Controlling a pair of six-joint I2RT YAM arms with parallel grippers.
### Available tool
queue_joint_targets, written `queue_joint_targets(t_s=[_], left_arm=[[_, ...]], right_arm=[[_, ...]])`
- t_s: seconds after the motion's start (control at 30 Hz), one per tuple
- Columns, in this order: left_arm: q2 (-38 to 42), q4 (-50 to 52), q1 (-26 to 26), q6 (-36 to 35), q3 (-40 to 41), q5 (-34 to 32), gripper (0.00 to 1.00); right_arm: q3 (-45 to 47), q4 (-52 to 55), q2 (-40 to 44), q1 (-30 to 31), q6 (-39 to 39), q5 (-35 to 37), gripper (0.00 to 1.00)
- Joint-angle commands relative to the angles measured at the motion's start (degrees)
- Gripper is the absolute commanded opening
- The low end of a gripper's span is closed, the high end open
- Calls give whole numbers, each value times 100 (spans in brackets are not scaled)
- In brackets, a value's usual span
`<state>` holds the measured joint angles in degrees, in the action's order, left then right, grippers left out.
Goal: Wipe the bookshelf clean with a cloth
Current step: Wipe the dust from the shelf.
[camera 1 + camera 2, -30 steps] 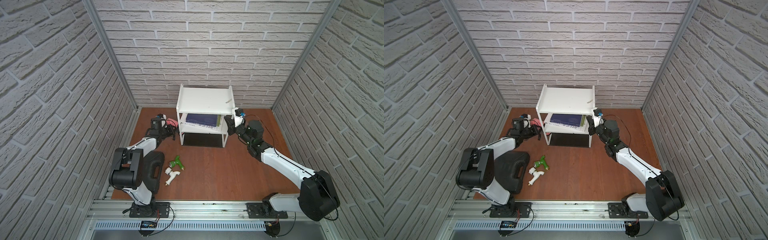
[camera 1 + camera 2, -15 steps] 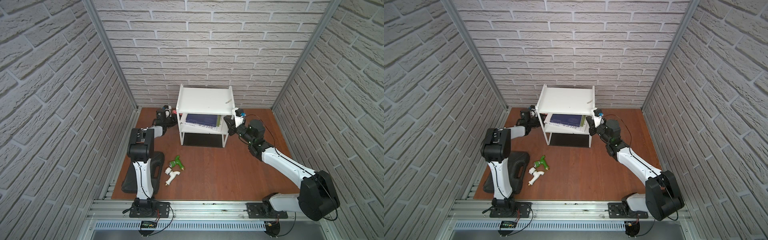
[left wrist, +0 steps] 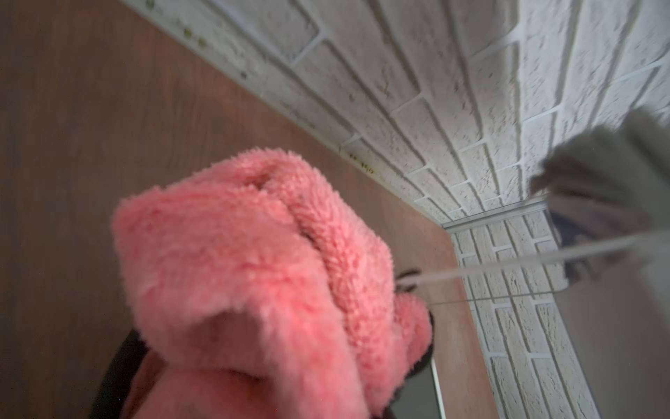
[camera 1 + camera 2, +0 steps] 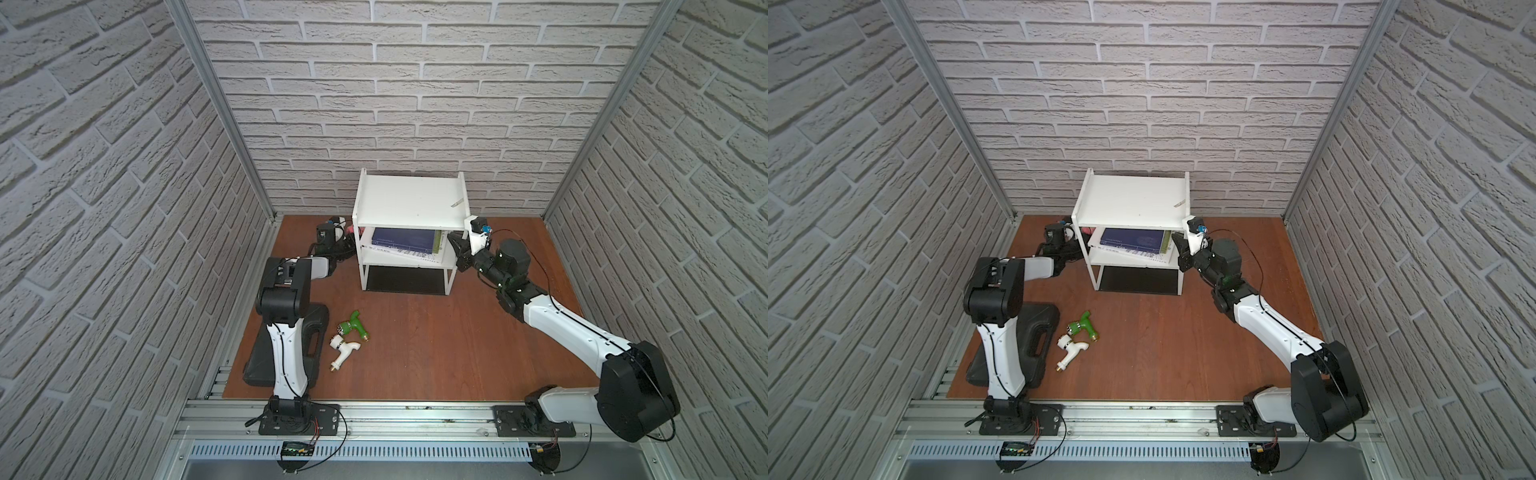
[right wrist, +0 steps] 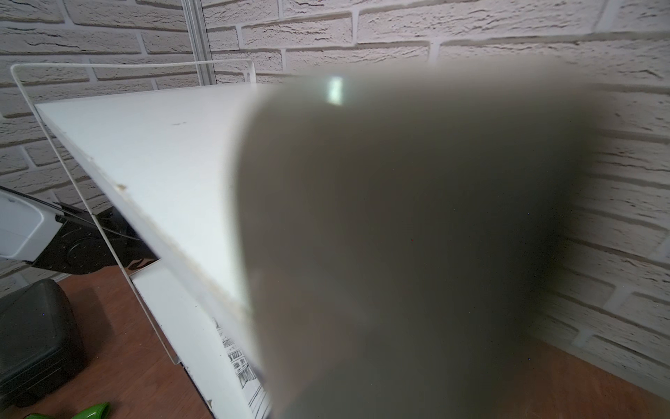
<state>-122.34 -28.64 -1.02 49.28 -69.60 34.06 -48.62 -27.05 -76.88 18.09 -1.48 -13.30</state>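
Your rig: two matching arms, white shells over black joints.
Left arm (image 4: 286,361) and right arm (image 4: 569,328) give you tapered white links, boxy black joint housings, a thin black cable along each shell, black base plates (image 4: 299,419) with red-black leads; right wrist camera (image 4: 475,233) white, blue fitting.

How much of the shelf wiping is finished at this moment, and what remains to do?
Done: the cloth is picked up, bunched in the left gripper. In hand: that gripper is beside the bookshelf, at its left side; the shut right gripper is at its right side. Left: the cloth is not on the top board, where a small scrap lies.
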Motion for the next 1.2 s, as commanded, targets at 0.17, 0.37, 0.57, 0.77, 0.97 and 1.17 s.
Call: queue_joint_targets(t_s=[0.17,0.37,0.57,0.77,0.97,1.17], left_arm=[[285,1542,-169,-1179,362,-36,0],[-279,2019,-627,-1462,-571,626,0],[127,2420,-275,-2183,354,827,0],[774,2529,624,-2094,936,1200,0],[760,3871,-36,-2764,176,1039,0],[1751,3922,316,-2534,888,117,0]], right_arm=[[32,734,-197,-88,-875,-52,3],[1,837,-200,-77,-802,-45,3],[-113,917,-283,-77,-749,-88,3],[-217,1097,-368,-77,-684,171,3],[-286,1215,-433,-77,-646,347,3],[-286,1189,-446,-78,-622,257,3]])
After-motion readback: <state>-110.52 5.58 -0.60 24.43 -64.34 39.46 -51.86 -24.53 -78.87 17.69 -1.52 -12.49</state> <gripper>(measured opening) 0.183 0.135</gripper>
